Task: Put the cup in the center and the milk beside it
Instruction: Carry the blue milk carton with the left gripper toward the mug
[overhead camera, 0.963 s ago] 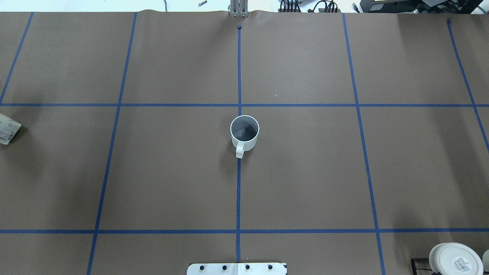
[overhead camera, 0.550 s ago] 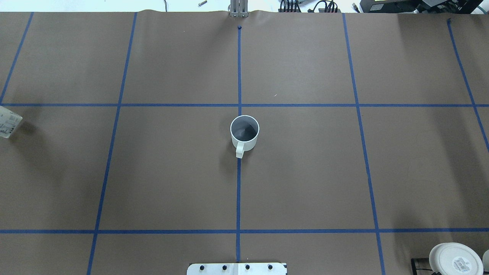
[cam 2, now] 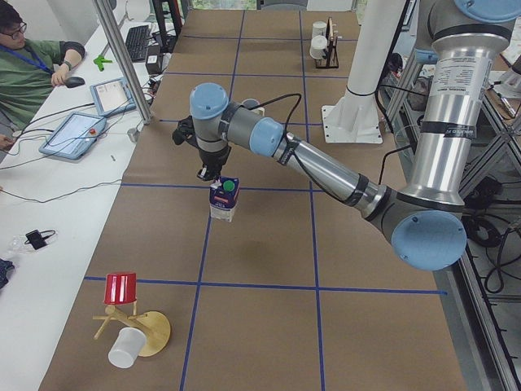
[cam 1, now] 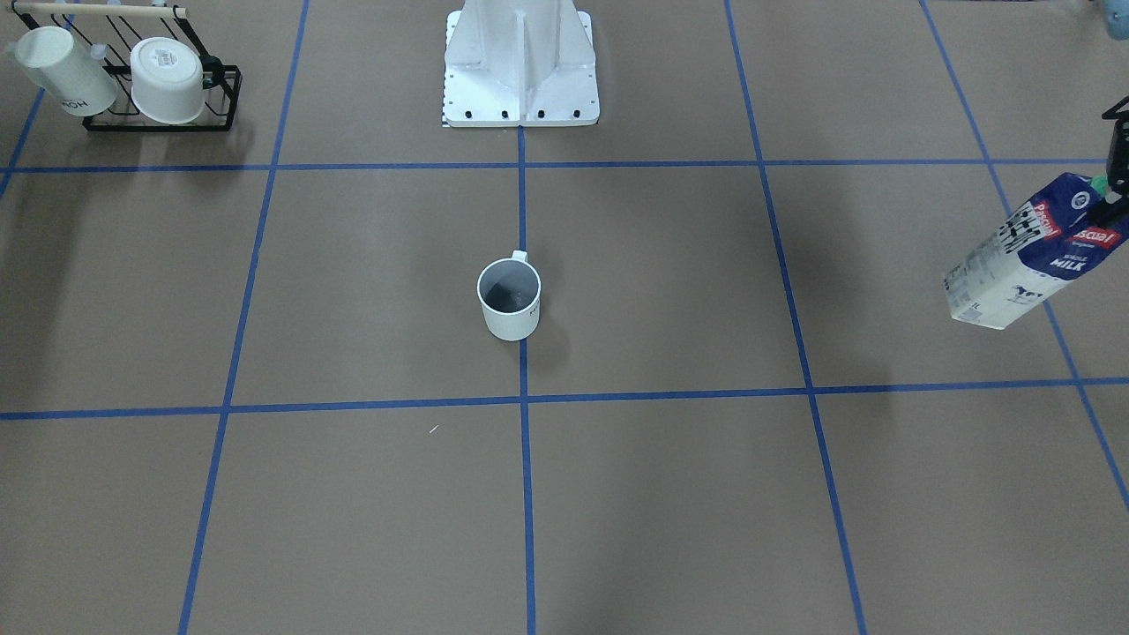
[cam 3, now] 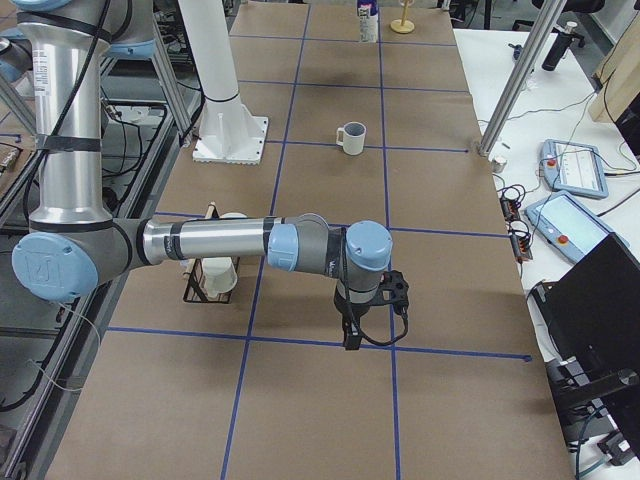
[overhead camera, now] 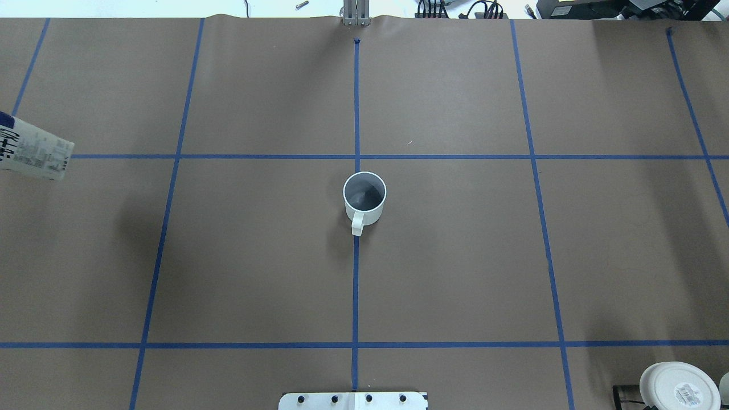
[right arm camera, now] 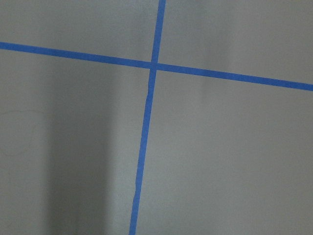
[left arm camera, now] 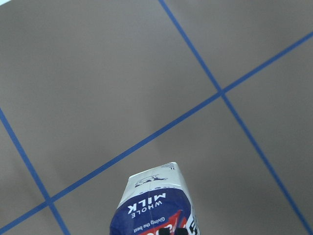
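Since the cup [overhead camera: 364,196] stands upright on the blue tape line [overhead camera: 356,285] in the center [overhead camera: 296,250], we think that half of the job is done. Its handle points toward the robot. The black letters on its side are too small for us to read.

The milk [cam 1: 1028,251] is well apart from the cup, far out on the robot's left side. The left claw [cam 1: 1110,205] is closed on the top of the carton, close to the green cap [cam 2: 229,186]. Held by its top like this, the carton hangs tilted, with its bottom end pointing toward the middle. It is up off the surface [overhead camera: 455,256], and we think that is so it can travel without dragging on the paper.

On the blue part we read "WHOLE MILK" in white, with "Giving the best" under it. We cannot read the whole name on the red band.

The right claw [cam 3: 350,335] hangs low over the surface on the robot's right, away from the cup. We cannot tell if it is open or closed. A rack [cam 1: 220,97] with white cups sits on that side.
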Motion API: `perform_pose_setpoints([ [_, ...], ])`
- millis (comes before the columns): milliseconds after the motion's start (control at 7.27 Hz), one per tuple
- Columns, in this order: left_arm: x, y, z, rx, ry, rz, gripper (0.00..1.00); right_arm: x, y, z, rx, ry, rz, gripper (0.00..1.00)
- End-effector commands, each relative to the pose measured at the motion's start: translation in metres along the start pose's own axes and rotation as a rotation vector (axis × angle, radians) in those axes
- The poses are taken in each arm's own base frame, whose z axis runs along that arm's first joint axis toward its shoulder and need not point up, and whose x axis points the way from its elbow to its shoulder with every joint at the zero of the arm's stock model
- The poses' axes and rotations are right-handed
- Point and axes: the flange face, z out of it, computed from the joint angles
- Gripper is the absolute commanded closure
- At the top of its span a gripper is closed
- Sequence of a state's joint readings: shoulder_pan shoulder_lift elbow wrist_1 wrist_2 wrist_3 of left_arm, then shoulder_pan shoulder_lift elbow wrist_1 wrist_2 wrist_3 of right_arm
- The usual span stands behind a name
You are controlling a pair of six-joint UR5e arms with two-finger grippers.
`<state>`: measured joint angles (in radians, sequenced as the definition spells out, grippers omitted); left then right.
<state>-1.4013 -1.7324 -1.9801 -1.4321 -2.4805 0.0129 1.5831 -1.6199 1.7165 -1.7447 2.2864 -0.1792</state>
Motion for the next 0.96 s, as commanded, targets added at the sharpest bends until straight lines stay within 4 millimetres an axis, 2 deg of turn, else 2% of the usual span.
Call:
perform_pose_setpoints([
  [0, 0.100, -0.038, 0.026, -0.010, 0.012, -0.116, 1.00, 0.000, 0.000, 0.000, 0.001, -0.001, -0.001, 0.00],
  [275, 0.193, -0.068, 0.067, -0.046, 0.018, -0.190, 1.00, 0.000, 0.000, 0.000, 0.001, -0.001, -0.001, 0.00],
  [412, 0.246, -0.085, 0.083, -0.064, -0.004, -0.218, 1.00, 0.000, 0.000, 0.000, -0.001, -0.001, 0.000, 0.00],
  [550, 0.290, -0.098, 0.095, -0.082, -0.025, -0.233, 1.00, 0.000, 0.000, 0.000, 0.001, -0.001, -0.001, 0.00],
  [825, 0.361, -0.136, 0.126, -0.089, -0.041, -0.287, 1.00, 0.000, 0.000, 0.000, 0.001, -0.001, -0.001, 0.00],
])
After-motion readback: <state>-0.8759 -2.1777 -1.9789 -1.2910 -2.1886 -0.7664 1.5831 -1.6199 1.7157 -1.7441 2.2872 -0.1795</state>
